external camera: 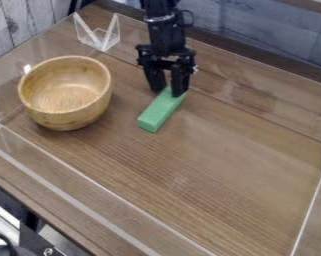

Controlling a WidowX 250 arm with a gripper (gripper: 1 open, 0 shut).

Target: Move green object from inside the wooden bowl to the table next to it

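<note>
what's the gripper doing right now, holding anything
gripper: jaws apart, down over the far end of the green block on the table; a grip cannot be told.

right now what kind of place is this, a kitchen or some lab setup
Most likely a lab test rig, not a kitchen. A wood-grain table is fenced by clear acrylic walls, a black robot gripper works over it, and the only props are a wooden bowl and a green block.

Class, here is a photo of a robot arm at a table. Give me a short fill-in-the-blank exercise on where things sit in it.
1. The green object lies on the ____.
2. The wooden bowl holds ____.
3. The gripper is right above the block's ____ end.
4. The bowl is to the block's ____ in the picture.

Missing words: table; nothing; far; left
</note>
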